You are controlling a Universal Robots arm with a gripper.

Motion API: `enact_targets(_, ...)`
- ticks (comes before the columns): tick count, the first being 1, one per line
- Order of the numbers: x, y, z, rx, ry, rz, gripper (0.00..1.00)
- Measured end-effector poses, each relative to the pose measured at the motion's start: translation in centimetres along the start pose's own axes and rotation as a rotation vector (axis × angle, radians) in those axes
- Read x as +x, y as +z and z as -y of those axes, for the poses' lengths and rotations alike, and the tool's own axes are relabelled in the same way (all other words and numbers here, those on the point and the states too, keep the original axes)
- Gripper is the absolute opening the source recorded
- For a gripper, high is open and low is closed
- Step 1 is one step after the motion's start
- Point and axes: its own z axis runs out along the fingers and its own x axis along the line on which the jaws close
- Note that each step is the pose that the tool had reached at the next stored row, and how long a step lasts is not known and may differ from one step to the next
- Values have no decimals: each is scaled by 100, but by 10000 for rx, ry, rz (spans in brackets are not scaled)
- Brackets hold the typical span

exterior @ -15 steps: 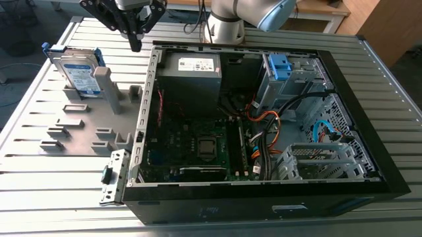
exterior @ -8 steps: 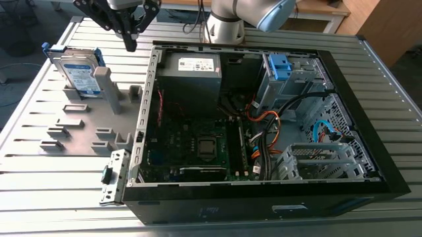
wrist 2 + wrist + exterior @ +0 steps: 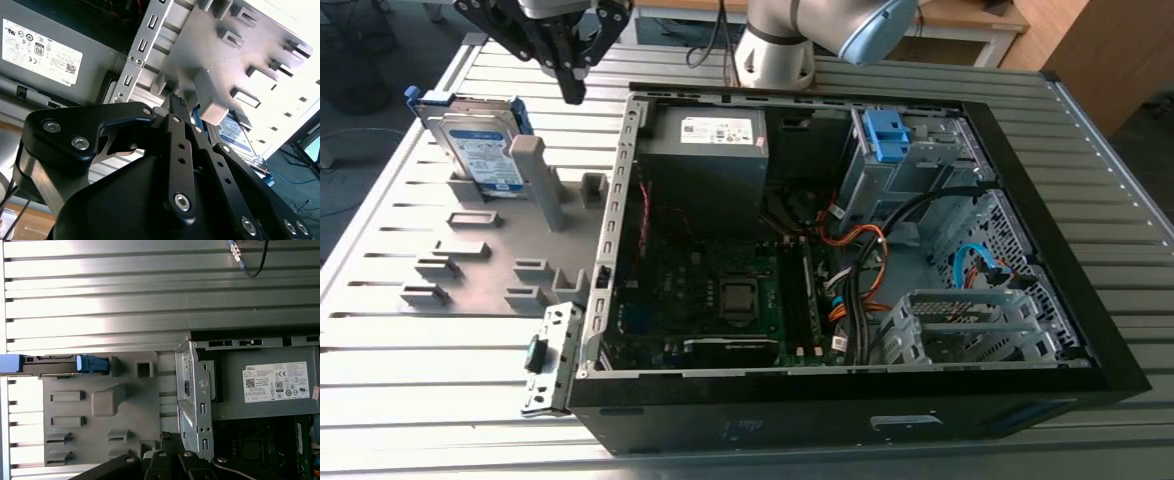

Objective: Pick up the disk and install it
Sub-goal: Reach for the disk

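Exterior view, nearest me: an open black computer case (image 3: 854, 430) lies on a ribbed aluminium table (image 3: 427, 400). Beside it, on the exterior view's left, a matte grey slotted holder (image 3: 480, 270) carries the disk (image 3: 478, 150) upright on edge, silver-grey, white-and-blue labelled, blue-framed. Farther back the black gripper (image 3: 571, 90) hangs near it, fingers pressed together, holding nothing.
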Motion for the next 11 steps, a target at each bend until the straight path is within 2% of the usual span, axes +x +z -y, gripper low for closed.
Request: enact_targets(11, 130, -4, 10, 0, 0, 0, 11)
